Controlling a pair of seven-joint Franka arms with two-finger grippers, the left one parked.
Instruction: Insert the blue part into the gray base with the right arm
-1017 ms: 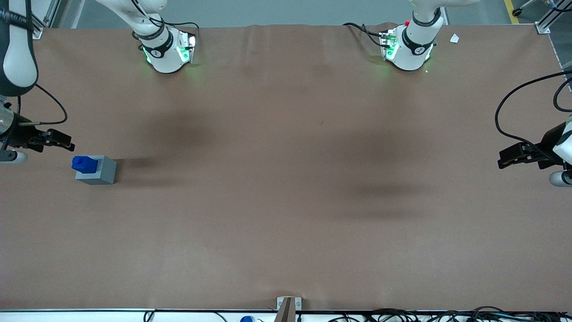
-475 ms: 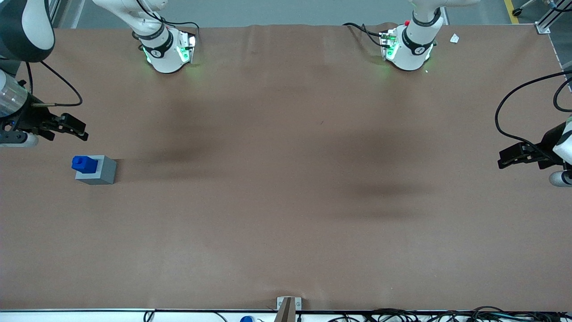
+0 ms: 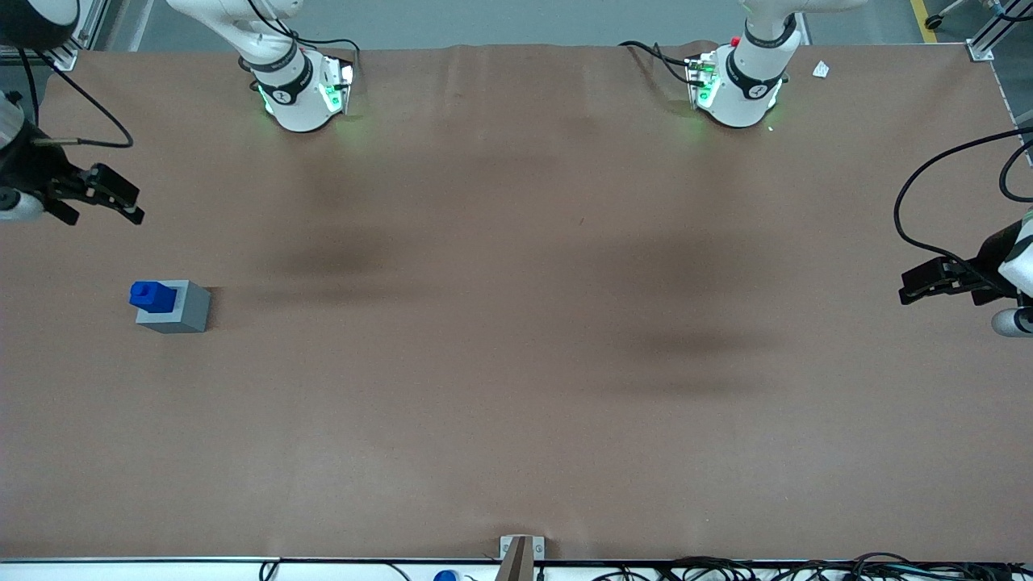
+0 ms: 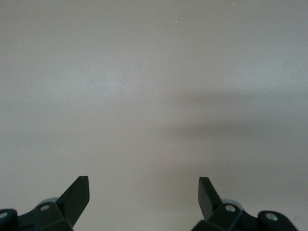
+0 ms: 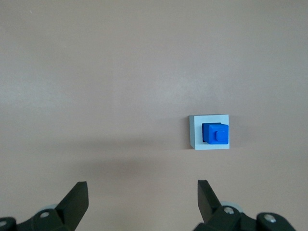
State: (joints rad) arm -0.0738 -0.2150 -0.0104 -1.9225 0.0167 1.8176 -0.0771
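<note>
Gripper (image 3: 121,203) now farther from front camera than a second ago, high and well apart from base (image 3: 179,311), fingers spread, holding nothing. Blue part (image 3: 152,296) stands upright in base socket, working arm's end of table, unmoved. Judgement: insertion done, arm retreating.

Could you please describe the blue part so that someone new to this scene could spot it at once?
On the brown table, look toward the working arm's end, nearer the front camera than the open, empty gripper. There a gray base stands alone; the blue part sits in its top, the only bright blue thing on the table.
</note>
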